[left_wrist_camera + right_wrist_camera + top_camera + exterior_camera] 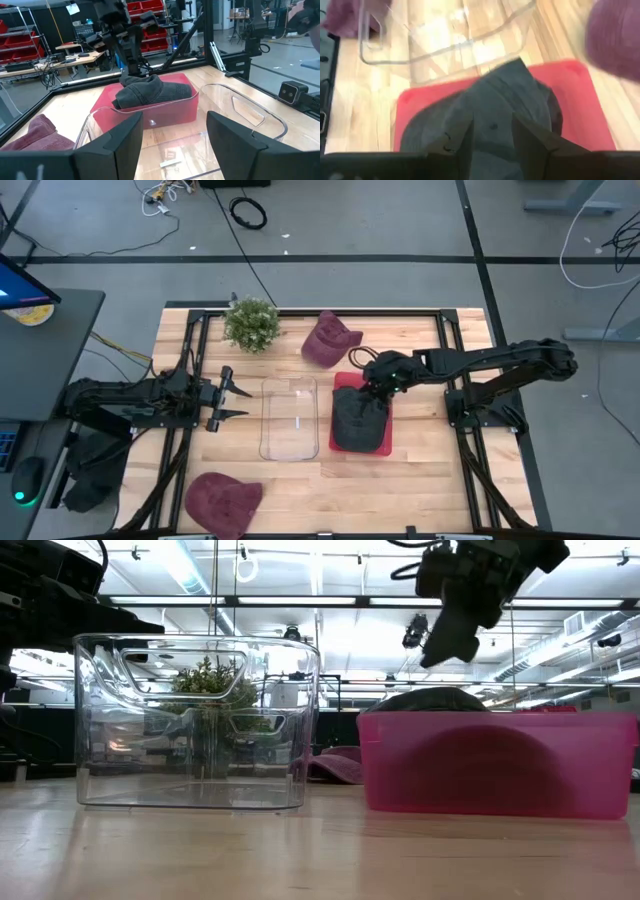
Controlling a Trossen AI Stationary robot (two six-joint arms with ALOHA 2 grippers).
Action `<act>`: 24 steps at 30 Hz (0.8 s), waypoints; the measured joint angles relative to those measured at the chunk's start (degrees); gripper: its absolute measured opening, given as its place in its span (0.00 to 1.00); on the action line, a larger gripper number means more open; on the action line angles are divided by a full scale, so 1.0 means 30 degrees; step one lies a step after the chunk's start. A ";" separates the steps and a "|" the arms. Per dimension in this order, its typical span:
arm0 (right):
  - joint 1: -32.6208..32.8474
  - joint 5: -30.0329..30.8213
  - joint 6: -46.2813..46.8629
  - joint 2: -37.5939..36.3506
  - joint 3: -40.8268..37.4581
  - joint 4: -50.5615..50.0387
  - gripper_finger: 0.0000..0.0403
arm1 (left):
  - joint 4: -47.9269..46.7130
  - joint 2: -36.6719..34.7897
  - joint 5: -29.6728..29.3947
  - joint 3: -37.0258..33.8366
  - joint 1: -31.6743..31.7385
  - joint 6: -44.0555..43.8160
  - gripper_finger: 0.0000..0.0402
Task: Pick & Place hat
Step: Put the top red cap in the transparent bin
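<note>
right claw [492, 132] spread above dark hat [358, 420] in red bin [341, 384]; left claw [232, 402] spread

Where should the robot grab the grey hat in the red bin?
Probably the raised fold on top of the grey hat, coming straight down: it humps above the rim of the red bin, whose walls block the sides. The right gripper hovers above it.

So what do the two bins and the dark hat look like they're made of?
Clear bin: glossy transparent plastic, by the see-through walls and glare. Red bin: translucent pink-red plastic; the hat's shadow shows through its wall. Dark hat: soft grey fabric, possibly washed cotton, judging by folds and seams. The right gripper is above it.
</note>
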 joint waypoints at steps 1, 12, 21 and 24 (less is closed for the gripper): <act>0.0000 0.0004 -0.0011 0.0000 0.0000 0.0237 0.33 | 0.0000 0.0006 0.0000 0.0006 -0.0002 -0.0001 0.55; -0.0067 0.1505 -0.0397 0.0000 0.0000 0.1398 0.33 | 0.0000 0.0005 0.0000 0.0005 -0.0003 0.0000 0.55; -0.0289 0.1512 -0.0419 0.0000 0.0007 0.1406 0.33 | 0.0000 0.0007 0.0000 0.0002 -0.0001 -0.0005 0.55; -0.0451 0.1509 -0.0396 0.0000 0.0015 0.1413 0.33 | 0.0000 0.0000 0.0000 0.0007 -0.0003 0.0000 0.55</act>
